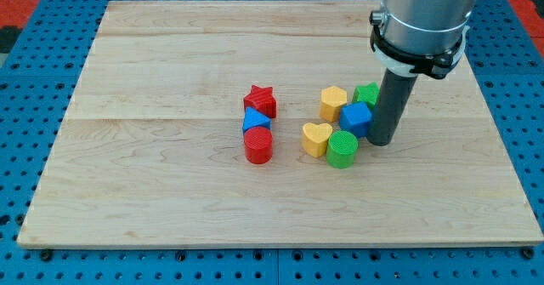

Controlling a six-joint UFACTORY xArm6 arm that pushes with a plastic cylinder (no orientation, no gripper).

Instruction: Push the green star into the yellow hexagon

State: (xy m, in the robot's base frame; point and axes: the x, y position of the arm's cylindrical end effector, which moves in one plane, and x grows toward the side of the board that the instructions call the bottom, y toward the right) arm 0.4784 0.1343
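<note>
**Right of centre on the worktop: rod tip beside the blue cube**

Camera view. On the pale wooden worktop (pixel 170 191), my tip (pixel 380 142) rests just right of a tight cluster of blocks. No hand is fitted, only a straight dark rod, so nothing is being grasped. The green star (pixel 368 94) sits at the cluster's upper right, partly hidden behind the rod and touching or nearly touching the blue cube (pixel 356 117). The yellow hexagon (pixel 333 102) lies just to the star's left. Below them stand a yellow heart (pixel 316 139) and a green cylinder (pixel 342 149). Nearer the middle, apart from the cluster, a red star (pixel 261 100), blue triangle (pixel 255 119) and red cylinder (pixel 258 145) form a column. All blocks appear to be ridged, rigid plastic: probably light and free-sliding on smooth wood. The star's points may make it rotate, so a push on its right face, aimed leftward, seems best.
</note>
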